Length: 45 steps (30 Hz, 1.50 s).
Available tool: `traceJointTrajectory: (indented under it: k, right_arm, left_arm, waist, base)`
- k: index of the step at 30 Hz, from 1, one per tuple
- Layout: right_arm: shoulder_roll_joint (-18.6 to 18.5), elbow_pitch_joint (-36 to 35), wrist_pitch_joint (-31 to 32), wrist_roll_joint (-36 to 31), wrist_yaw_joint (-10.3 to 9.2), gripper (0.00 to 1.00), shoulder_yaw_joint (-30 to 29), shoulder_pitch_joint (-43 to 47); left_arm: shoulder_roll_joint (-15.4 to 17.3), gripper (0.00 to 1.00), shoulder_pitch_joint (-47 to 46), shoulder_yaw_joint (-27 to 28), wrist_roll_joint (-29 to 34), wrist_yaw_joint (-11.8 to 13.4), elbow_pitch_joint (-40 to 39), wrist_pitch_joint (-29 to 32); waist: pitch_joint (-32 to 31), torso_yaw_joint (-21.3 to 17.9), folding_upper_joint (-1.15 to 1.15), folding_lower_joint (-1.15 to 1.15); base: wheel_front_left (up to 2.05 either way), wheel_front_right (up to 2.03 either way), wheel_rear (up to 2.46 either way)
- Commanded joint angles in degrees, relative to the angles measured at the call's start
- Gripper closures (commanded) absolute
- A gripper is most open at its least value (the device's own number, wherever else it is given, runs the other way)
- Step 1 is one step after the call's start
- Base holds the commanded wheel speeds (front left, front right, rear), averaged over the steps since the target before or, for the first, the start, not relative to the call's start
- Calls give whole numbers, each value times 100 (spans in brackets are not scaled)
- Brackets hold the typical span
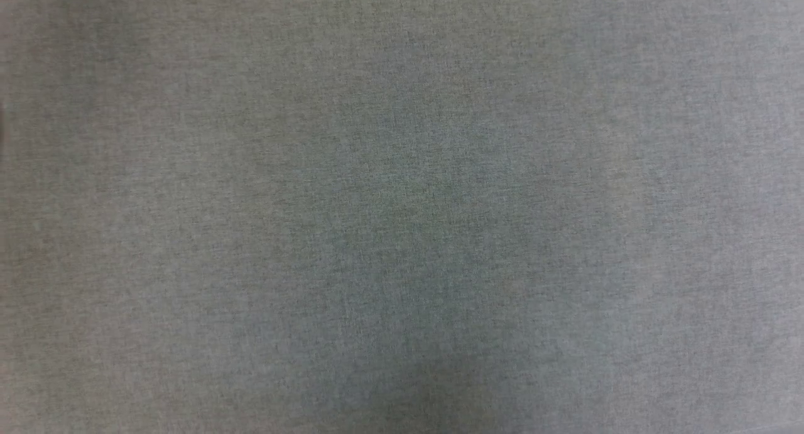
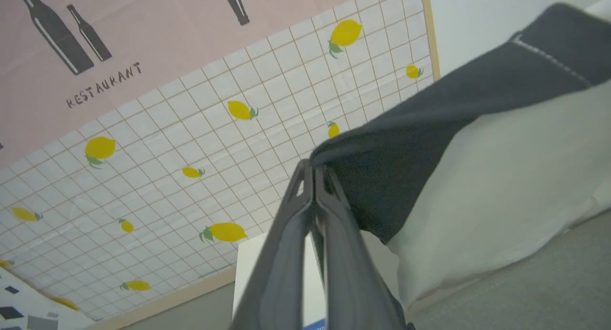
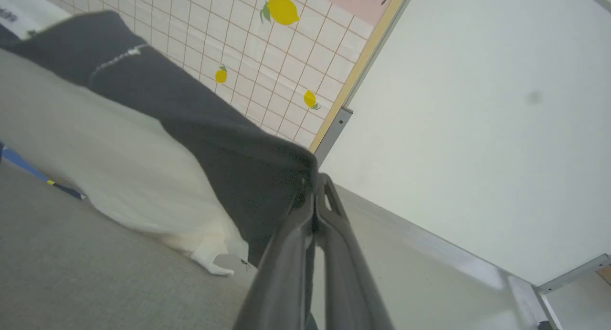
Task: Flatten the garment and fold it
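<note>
Left wrist view: L gripper [image 2: 312,170] has its jaws pressed right together, pinching a fold of black sleeve [image 2: 405,143] at the very tips. The T-shirt [image 2: 501,186] runs away to that view's right. Its dark knit has a line of pale stitching near the far end, and a diagonal seam then leads into the white body, so it's prob. a raglan cut.

In the right wrist view, R gripper [image 3: 317,184] is likewise fully closed, nipping the other black sleeve partway along. The white body [image 3: 95,143] sags from there down onto the grey tabletop cloth [image 1: 402,208], w/ its hem corner crumpled and touching the surface.

So the tee hangs between the two arms, upper part raised and lower part trailing on the table.

Step, as I read it: the flatten stage, w/ the tee held by both sleeves for spreading and no fold begun. Next move prob. calls for:
- keeping both pinches level and apart so the cloth stays taut
- lowering and drawing it across the surface so the body lies smooth, not bunched
- letting go only once it's flat

Materials:
- tee: soft matte cotton, limp, drapes in broad folds
- tabletop: tight grey weave, flat, some drag likely

Behind is a lemon-and-grid wall panel [image 2: 191,143] w/ a wood trim edge, then a plain white wall [image 3: 477,105].
</note>
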Motion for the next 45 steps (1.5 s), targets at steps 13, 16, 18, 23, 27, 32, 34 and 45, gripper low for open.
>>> traceJointTrajectory:
  k: [13, 16, 18, 23, 27, 32, 34, 45]
  right_arm:
    - [-1296, -1568, 695, 2134, -30, 100, 1448, 3021]
    - [-1550, -2043, 908, 2243, -30, 100, 1348, 3824]
    - [-1681, -2358, 1023, 2247, -30, 100, 1200, 4359]
    - [-1793, -3076, 1296, 2077, -30, 100, 598, 5603]
    - [-1659, -3642, 1682, 1911, -30, 100, 51, 6547]
    - [-1370, -4221, 2214, 1708, -30, 100, -557, 7602]
    - [-1253, -4343, 2382, 1664, -30, 100, -756, 7929]
    - [-547, -4346, 3458, 1292, -30, 100, -1108, 8934]
  left_arm:
    - [514, 100, 3244, -490, -1539, -376, -1263, 1341]
    - [705, 100, 3977, -560, -1848, -190, -1875, 1532]
    - [856, 100, 4455, -632, -2004, -14, -2263, 1665]
    - [1221, 100, 5509, -688, -2422, 523, -3036, 1867]
    - [1430, 100, 6179, -724, -2708, 911, -3568, 1952]
    - [1632, 100, 6894, -775, -3037, 1342, -4109, 2030]
    - [1675, 100, 7117, -780, -3164, 1478, -4260, 2037]
    - [1657, 100, 7802, -1073, -3557, 1698, -4409, 2294]
  waist:
    - [-1298, 154, 0, -1]
    - [-1542, 196, 0, -1]
    - [-1691, 221, 0, -1]
    - [-1966, 284, 0, -1]
    - [-2151, 354, 0, -1]
    - [-2262, 430, 0, -1]
    - [-2271, 457, 0, -1]
    - [-2274, 559, 0, -1]
  base:
    - [0, 0, 0]
    - [0, 0, 0]
    - [0, 0, 0]
    - [0, 0, 0]
    - [0, 0, 0]
    - [0, 0, 0]
    - [0, 0, 0]
    - [0, 0, 0]
